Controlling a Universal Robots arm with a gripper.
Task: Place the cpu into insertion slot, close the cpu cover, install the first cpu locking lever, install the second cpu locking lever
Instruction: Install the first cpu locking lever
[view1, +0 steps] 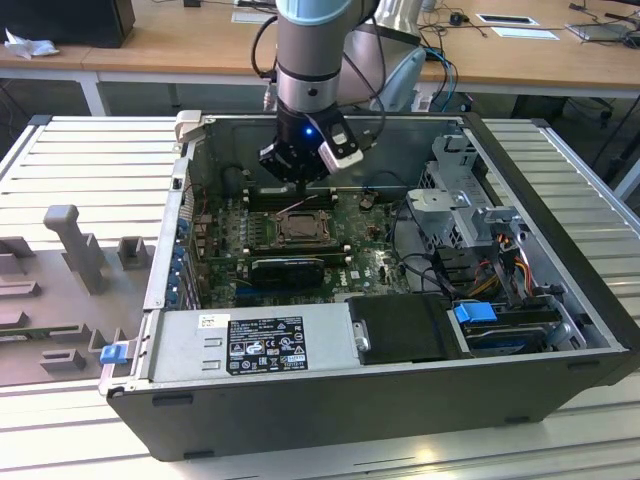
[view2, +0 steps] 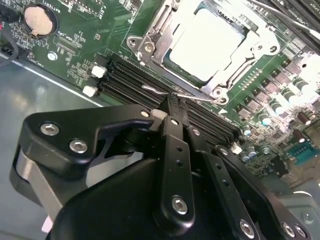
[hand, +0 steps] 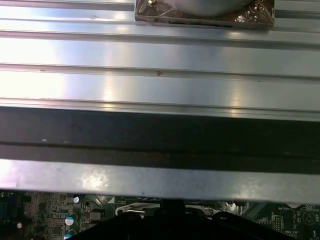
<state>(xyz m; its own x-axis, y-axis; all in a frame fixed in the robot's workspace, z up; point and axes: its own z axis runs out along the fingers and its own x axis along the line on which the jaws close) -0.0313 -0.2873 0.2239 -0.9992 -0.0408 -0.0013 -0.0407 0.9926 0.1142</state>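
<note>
In the second wrist view, the pale, matte square cpu (view2: 206, 45) is seen seated in the insertion slot, framed by the shiny silver cpu cover (view2: 226, 64). The black claw (view2: 172, 102), fingers drawn together, is pinched on a thin wire locking lever (view2: 165, 91) just beside the cover's edge.

coin battery (view2: 40, 19) | blue latch (view1: 475, 312) | grey fixture block (view1: 75, 245)

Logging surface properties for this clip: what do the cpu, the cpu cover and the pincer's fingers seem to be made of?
The cpu: pale, matte metal face, evenly lit without sharp glints, probably plated metal.
The cpu cover: bright bare metal frame, likely stamped steel; its edges and screw heads shine.
The pincer fingers: black, satin-finished, with silver screws; painted or anodised metal, possibly hard plastic. The look leaves it open.
</note>
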